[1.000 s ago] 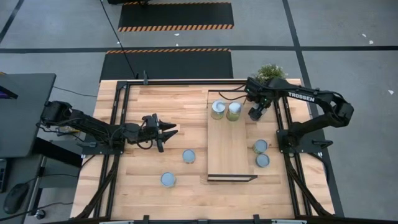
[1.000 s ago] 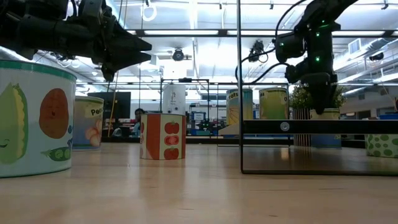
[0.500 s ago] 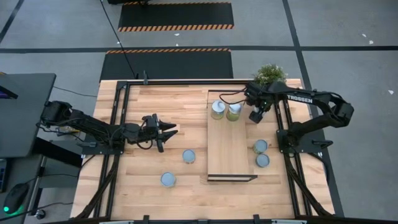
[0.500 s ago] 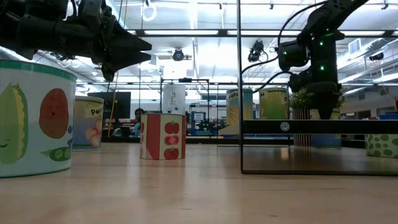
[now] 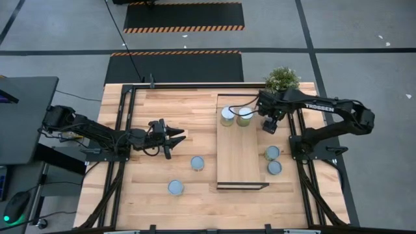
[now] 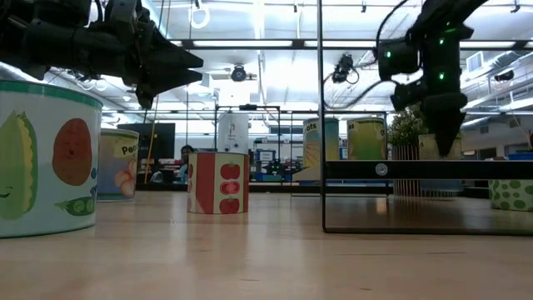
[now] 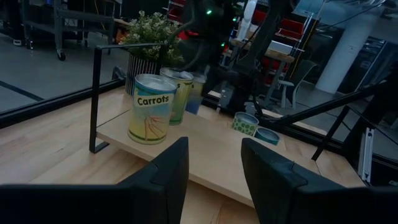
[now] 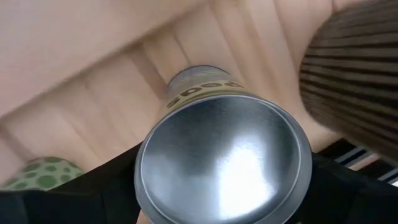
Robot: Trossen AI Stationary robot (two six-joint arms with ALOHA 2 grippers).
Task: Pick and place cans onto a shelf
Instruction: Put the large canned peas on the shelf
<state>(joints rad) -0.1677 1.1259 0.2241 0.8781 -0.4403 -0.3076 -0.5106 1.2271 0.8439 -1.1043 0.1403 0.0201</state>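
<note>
The shelf (image 5: 239, 153) lies right of centre, and two cans (image 5: 227, 116) (image 5: 244, 116) stand on its far end. My right gripper (image 5: 270, 125) points down just off the shelf's right edge, near the plant. In the right wrist view a can (image 8: 217, 143) with a silvery top is held upright in that gripper (image 8: 224, 180). One dark finger (image 8: 106, 180) is on each side of it, and the fingers are closed on it. The high view hides this can under the gripper. My left gripper (image 5: 175, 138) hovers open and empty left of the shelf and points toward it. My right gripper holds the can from above, pointing down, with a finger on either side of the rim (image 8: 146, 168). The fingers touch the can. The can is held upright just above the table.
A potted plant (image 5: 281, 78) stands at the far right corner, close behind my right gripper. Two cans (image 5: 272, 153) (image 5: 275, 168) stand right of the shelf and three more (image 5: 197, 163) (image 5: 175, 188) stand left of it. Black frame rails (image 5: 125, 130) run along both sides of the table.
My right gripper has shifted a little toward the table's near side and has sunk slightly over the can beside the plant. My left arm has kept still.
</note>
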